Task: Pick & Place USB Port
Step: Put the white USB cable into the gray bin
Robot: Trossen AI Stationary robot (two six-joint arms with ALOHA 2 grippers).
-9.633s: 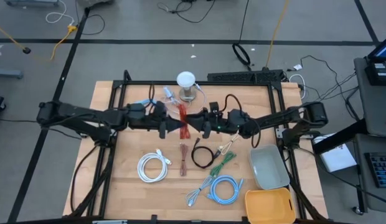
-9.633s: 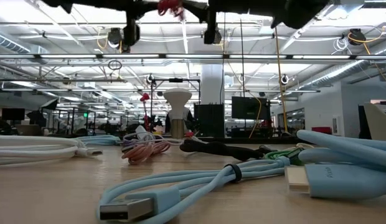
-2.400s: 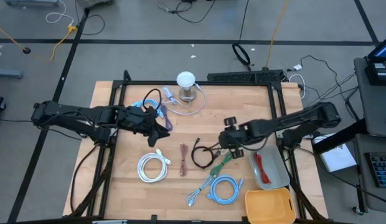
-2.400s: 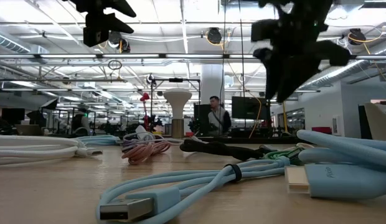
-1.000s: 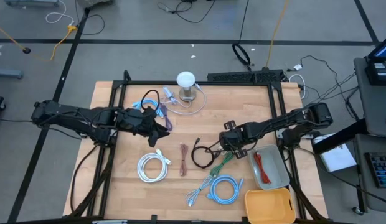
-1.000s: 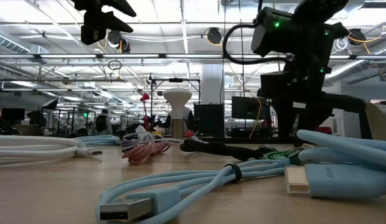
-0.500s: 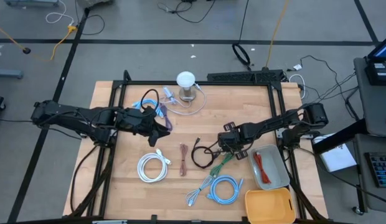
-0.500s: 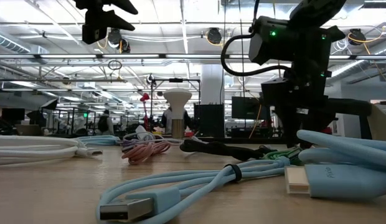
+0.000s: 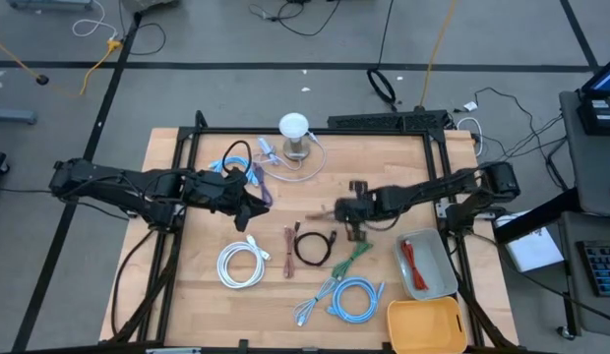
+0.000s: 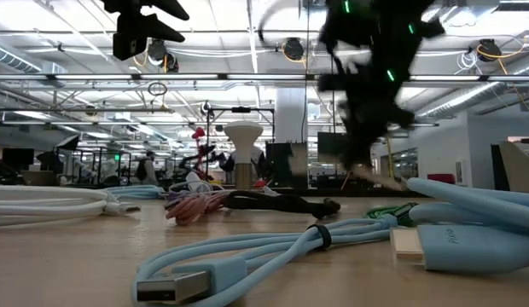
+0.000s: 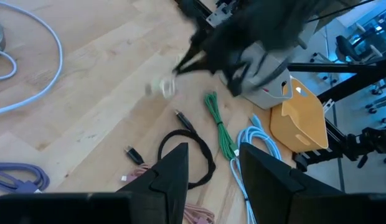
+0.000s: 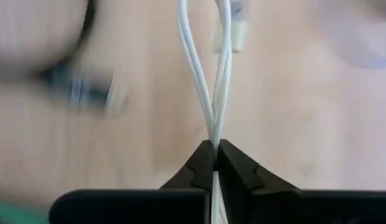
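Note:
My right gripper (image 9: 352,218) hangs above the table's middle, shut on a thin white cable (image 12: 213,74). The cable's strands run out past the fingers to a pale plug (image 12: 233,38), and it shows blurred in the high view (image 9: 323,212). My left gripper (image 9: 256,202) waits open above the table's left half, its fingers (image 11: 174,171) with nothing between them. On the table lie a black cable coil (image 9: 313,246), a green cable (image 9: 349,261), a blue cable (image 9: 356,295), a pink cable (image 9: 288,251) and a white coil (image 9: 241,264). My right gripper pinches several strands of the white cable (image 12: 214,138) between its two fingertips. The strands spread into a loop beyond the fingers. The cable is lifted off the table and trails from the gripper; where along its length the fingers sit, I cannot tell.
A grey bin (image 9: 431,275) holding a red cable (image 9: 411,261) and a yellow bin (image 9: 428,324) stand at the near right. A white lamp-like object (image 9: 295,128) and a light blue cable (image 9: 236,162) sit at the far side. Bare wood lies at the near left.
My right gripper has shut on the thin white cable beside the green one, then risen and swung toward the table's far left with it. The white cable has come off the table. The black cable has shifted a little to the left and now lies as a rounder coil.

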